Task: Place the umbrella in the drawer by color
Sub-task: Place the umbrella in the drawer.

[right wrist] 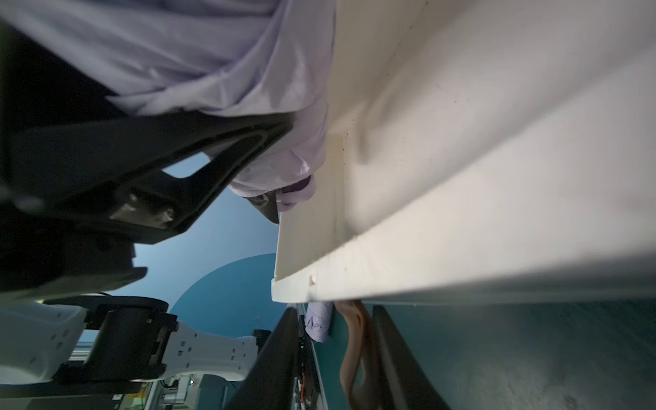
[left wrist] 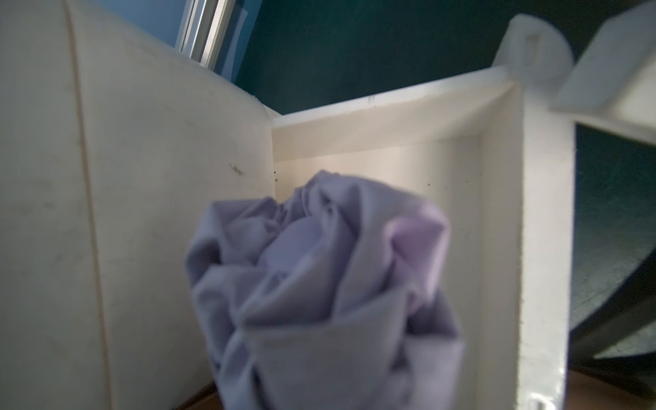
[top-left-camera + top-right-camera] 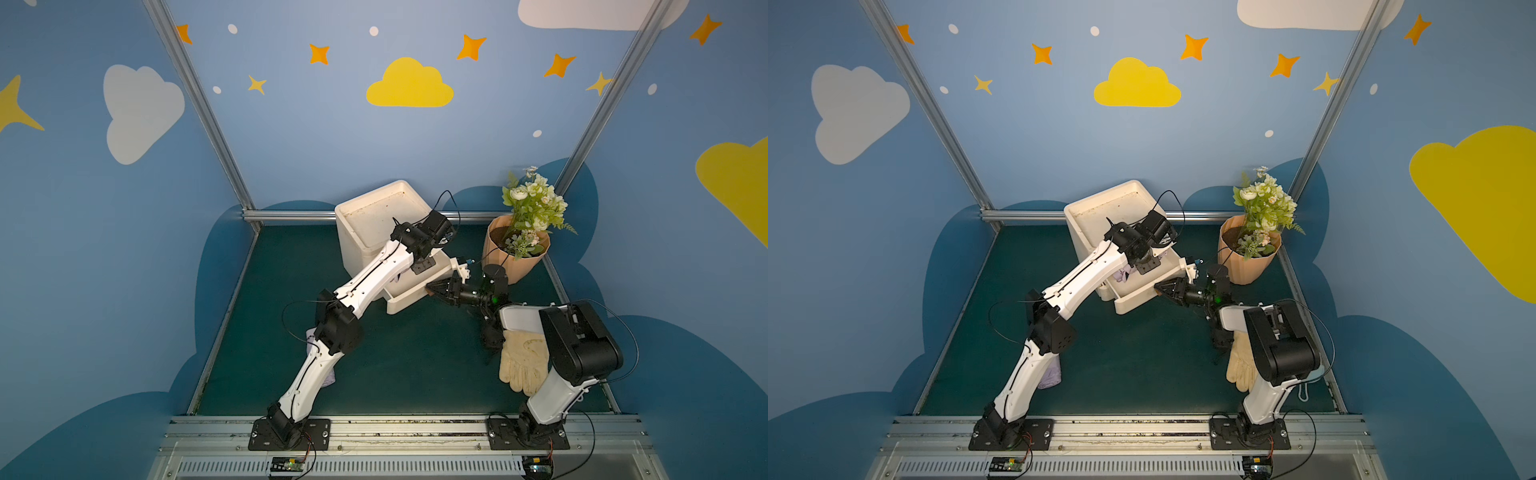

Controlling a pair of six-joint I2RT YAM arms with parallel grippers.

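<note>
Umbrella (image 3: 1123, 274), lilac and folded, shows in a top view as a scrap under the left gripper (image 3: 1144, 266), within the open drawer (image 3: 1133, 305). Drawer sticks out near-right from the white cabinet (image 3: 1088, 245) at far centre. Low at the drawer's right front corner sits the right gripper (image 3: 1158, 287), tips at the drawer front. Both top views: cream glove (image 3: 521, 361) under the right arm, flower pot (image 3: 519, 262) far right. A second lilac bundle (image 3: 1050, 374) lies on the mat (image 3: 1142, 365) under the left arm, near left.

Left wrist: umbrella (image 2: 319, 284) fills the middle, end-on and blurred, over the drawer (image 2: 390, 103) cavity. Fingers not seen.

Right wrist: a black finger (image 1: 159, 142) of the left gripper presses on the lilac cloth. The umbrella (image 1: 213, 53) is clamped and hangs just beside the drawer wall (image 1: 461, 177). Right jaws stand narrow, either side of a tan strap (image 1: 355, 340) below the drawer edge. A gap shows on one side, so can't tell if the strap is gripped.
</note>
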